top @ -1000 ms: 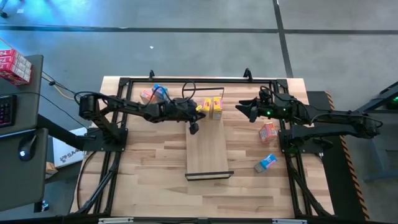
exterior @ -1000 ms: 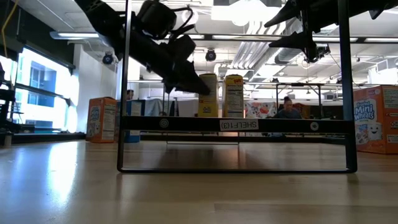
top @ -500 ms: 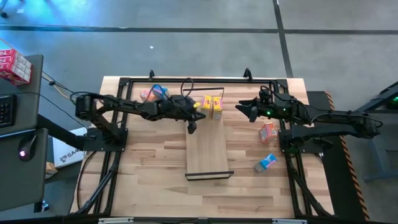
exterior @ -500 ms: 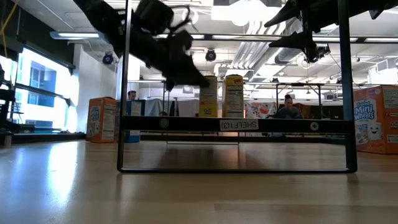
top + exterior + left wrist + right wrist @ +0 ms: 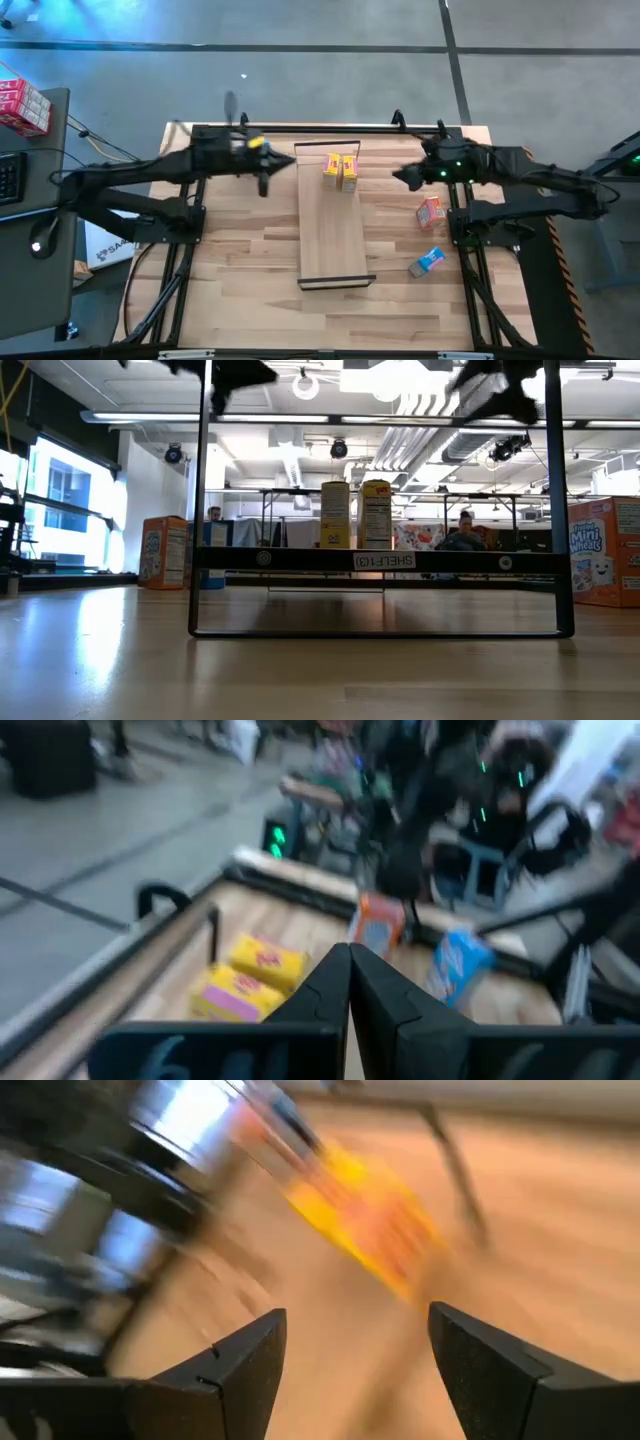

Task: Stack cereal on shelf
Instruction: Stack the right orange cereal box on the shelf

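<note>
From my station, the plank surface (image 5: 250, 290) carries the shelf (image 5: 332, 240) at its middle, with a blue box (image 5: 427, 262) nearest and an orange-pink box (image 5: 431, 211) beyond it, both right of the shelf. Two yellow boxes (image 5: 340, 172) stand side by side at the shelf's far end. My left hand (image 5: 264, 183) hangs left of them, fingers pressed together, empty. My right hand (image 5: 402, 178) hangs spread apart, apparently empty. Behind: ceiling lights and larger cereal boxes (image 5: 165, 552).
</note>
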